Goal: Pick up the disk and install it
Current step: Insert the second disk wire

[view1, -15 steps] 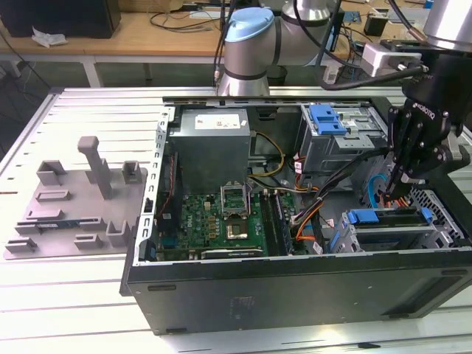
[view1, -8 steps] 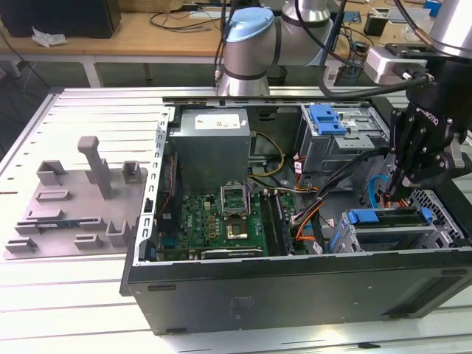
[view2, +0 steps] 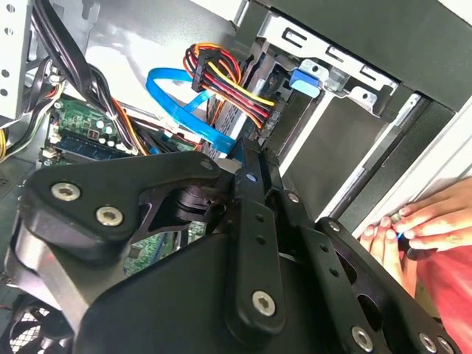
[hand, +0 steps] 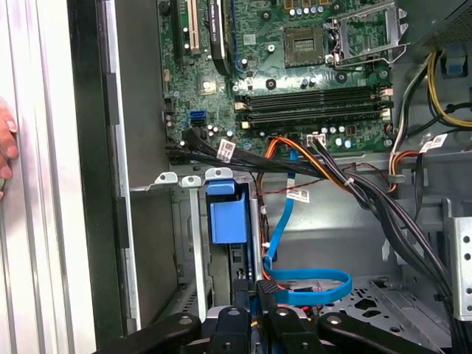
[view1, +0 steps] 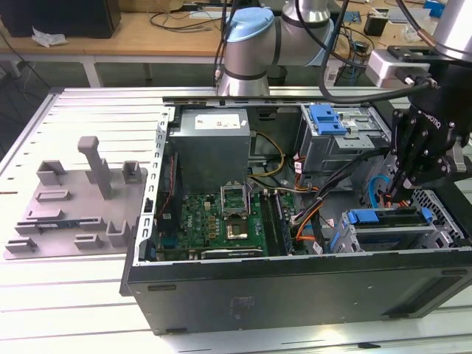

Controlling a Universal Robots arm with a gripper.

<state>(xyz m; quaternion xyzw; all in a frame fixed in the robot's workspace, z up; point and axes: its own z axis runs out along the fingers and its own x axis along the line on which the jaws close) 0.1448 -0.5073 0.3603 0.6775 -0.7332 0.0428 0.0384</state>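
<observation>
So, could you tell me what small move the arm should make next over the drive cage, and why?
Probably none yet: I would hold the gripper where it hangs above the disk, whose blue bracket sits in the drive cage. A person's hand lies by the case edge beside that cage, so waiting seems safer.

Pale slatted metal table (view1: 66, 310), wooden workbench (view1: 147, 33) behind, cluttered

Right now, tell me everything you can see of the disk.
In the exterior view the disk stands on edge in the lower drive cage at the exterior view's right: a greyish metal slab framed by a blue plastic rail bracket, with a broader blue tab toward the motherboard. The hand hangs just above it; whether they touch, I cannot tell.
</observation>
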